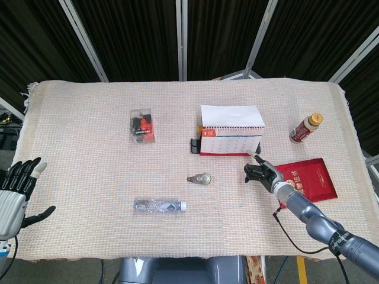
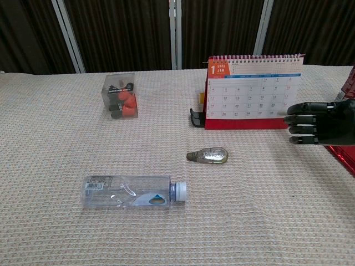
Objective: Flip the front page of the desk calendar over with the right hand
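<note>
The desk calendar (image 1: pixel 231 135) (image 2: pixel 254 91) stands upright at the table's middle right, its January page facing me on a red base. My right hand (image 1: pixel 262 173) (image 2: pixel 313 122) hovers just in front of the calendar's lower right corner, black fingers stretched out side by side toward the left, holding nothing. Its uppermost fingertip lies close to the page's bottom right edge; contact cannot be told. My left hand (image 1: pixel 16 188) stays off the table's front left corner, fingers apart and empty.
A correction tape (image 1: pixel 200 178) (image 2: pixel 208 155) lies in front of the calendar. A clear water bottle (image 1: pixel 160 206) (image 2: pixel 133 192) lies nearer the front. A clear box of small items (image 1: pixel 142 125) (image 2: pixel 121 96) sits left. A red booklet (image 1: pixel 308 178) and a brown bottle (image 1: pixel 305 128) are on the right.
</note>
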You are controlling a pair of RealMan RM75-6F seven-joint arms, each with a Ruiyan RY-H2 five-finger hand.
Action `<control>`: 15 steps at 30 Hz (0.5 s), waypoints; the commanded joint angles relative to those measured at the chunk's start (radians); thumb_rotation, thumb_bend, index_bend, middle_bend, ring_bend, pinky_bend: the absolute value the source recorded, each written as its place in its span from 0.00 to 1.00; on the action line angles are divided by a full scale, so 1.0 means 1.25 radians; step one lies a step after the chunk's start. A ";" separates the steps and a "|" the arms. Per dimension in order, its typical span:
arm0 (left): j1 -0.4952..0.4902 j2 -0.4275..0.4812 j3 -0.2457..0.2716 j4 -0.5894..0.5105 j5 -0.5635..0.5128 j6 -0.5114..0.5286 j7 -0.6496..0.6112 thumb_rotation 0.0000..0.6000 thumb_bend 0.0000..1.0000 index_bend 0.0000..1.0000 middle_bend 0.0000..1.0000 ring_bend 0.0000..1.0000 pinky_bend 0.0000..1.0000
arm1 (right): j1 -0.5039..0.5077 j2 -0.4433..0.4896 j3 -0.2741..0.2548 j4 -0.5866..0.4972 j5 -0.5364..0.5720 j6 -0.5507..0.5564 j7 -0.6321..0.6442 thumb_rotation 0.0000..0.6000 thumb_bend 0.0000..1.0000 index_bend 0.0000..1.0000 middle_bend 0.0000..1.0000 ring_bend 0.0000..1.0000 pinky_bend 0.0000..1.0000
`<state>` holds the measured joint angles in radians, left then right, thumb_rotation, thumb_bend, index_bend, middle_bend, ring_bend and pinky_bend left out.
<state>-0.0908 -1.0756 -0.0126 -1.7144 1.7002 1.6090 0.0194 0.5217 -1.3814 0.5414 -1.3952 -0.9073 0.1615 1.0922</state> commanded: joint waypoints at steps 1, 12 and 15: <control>0.000 0.001 0.000 0.000 0.001 0.001 -0.002 1.00 0.10 0.00 0.00 0.00 0.00 | 0.013 -0.016 0.013 0.015 0.008 -0.019 -0.018 1.00 0.55 0.00 0.74 0.77 0.64; -0.002 0.009 -0.001 0.003 -0.001 -0.001 -0.023 1.00 0.10 0.00 0.00 0.00 0.00 | 0.050 -0.041 0.036 0.006 0.036 -0.035 -0.078 1.00 0.55 0.00 0.74 0.77 0.64; -0.002 0.010 -0.001 0.004 -0.002 -0.001 -0.028 1.00 0.10 0.00 0.00 0.00 0.00 | 0.056 -0.036 0.038 -0.009 0.044 -0.032 -0.093 1.00 0.55 0.00 0.74 0.77 0.64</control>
<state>-0.0932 -1.0632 -0.0139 -1.7093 1.6979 1.6076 -0.0154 0.5879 -1.4292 0.5875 -1.4004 -0.8568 0.1195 0.9822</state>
